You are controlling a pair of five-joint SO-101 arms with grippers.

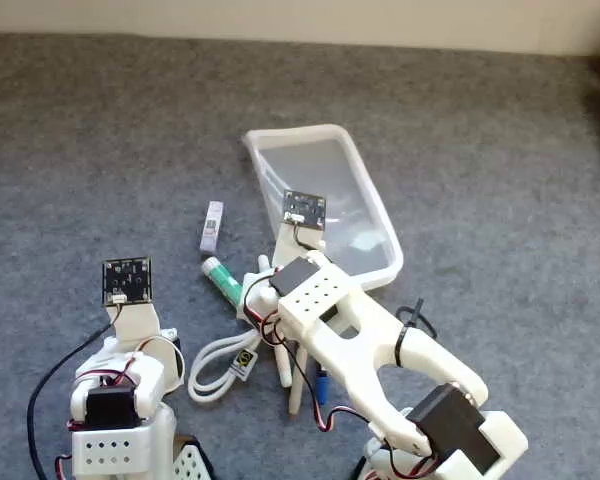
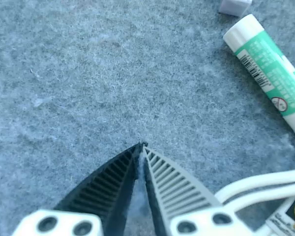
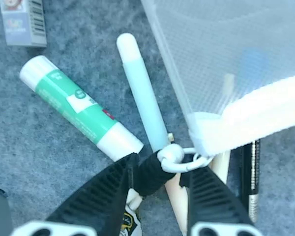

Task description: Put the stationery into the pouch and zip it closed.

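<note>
High view: pouch (image 1: 325, 190) flat on grey table (image 1: 100, 130), glue stick (image 1: 221, 281) just beside it, outside.

Left wrist: my left gripper (image 2: 141, 146) pinched shut, empty, over bare table, glue stick near.

Right wrist: right gripper (image 3: 163, 169) at pouch's zipper pull (image 3: 171, 153), part open. Pale blue pen (image 3: 142, 98) alongside pouch edge.

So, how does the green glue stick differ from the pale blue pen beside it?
The glue stick is thick; the pale blue pen is slim. The glue stick is green and white with a printed label; the pen is plain. Both lie flat on the grey carpet, outside the pouch.
</note>
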